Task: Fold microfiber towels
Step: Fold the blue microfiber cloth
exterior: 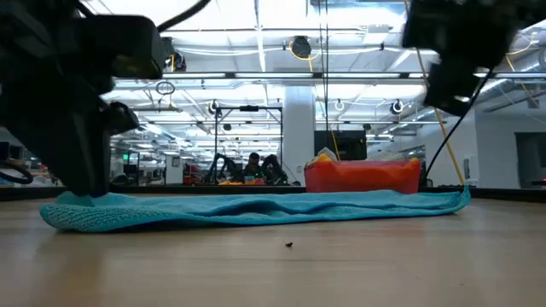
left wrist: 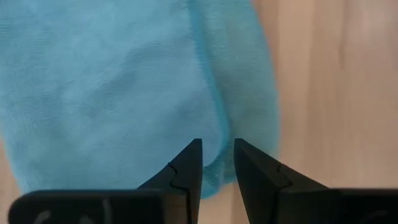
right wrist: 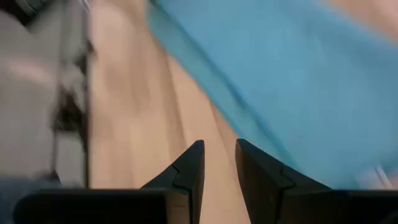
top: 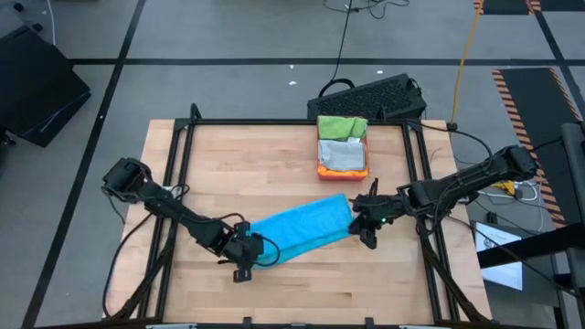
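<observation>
While the blue towel (top: 302, 231) lies folded along the surface in the frame's lower middle, both jaws stand a little apart, grasping nothing. The left gripper (top: 245, 259) should take the near end squarely and fold it over.

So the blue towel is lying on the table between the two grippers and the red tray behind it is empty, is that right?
Not quite: the red tray is not empty. The high view shows folded green and grey towels in it. The blue towel does lie between the left gripper and right gripper.
</observation>
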